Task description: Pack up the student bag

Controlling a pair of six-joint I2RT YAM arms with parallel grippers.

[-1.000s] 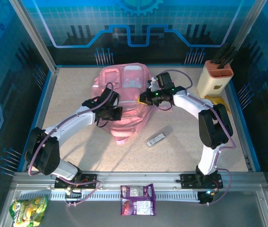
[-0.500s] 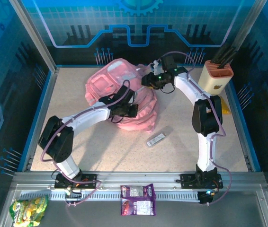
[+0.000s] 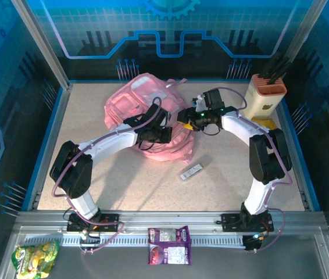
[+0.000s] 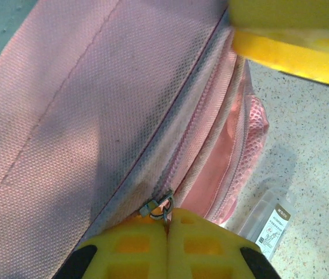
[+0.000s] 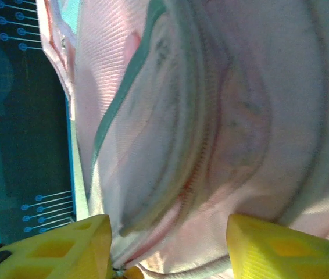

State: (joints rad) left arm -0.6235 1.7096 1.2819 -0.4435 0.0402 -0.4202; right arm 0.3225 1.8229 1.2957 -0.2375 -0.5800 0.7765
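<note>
The student bag (image 3: 143,106), a big pink backpack, lies bunched up at the back middle of the table. My left gripper (image 3: 170,135) is at the bag's near right side. In the left wrist view its yellow fingers (image 4: 135,244) are shut on a small metal zip pull (image 4: 160,206) at the end of a pink zip line on the student bag (image 4: 83,116). My right gripper (image 3: 184,120) is against the bag's right flank. Its fingers (image 5: 54,247) stand wide open, with pink fabric of the student bag (image 5: 211,133) bulging between them.
A clear flat box with a label (image 3: 192,171) lies on the table just in front of the bag, and shows again as the clear box (image 4: 269,224). A beige holder with dark pens (image 3: 264,93) stands back right, a yellow thing (image 3: 267,124) beside it. Two snack packets (image 3: 169,246) lie on the front ledge.
The bag was bunched up as my left gripper pulled the zip pull. My right gripper let go, opened, and drew back to the bag's right side.
</note>
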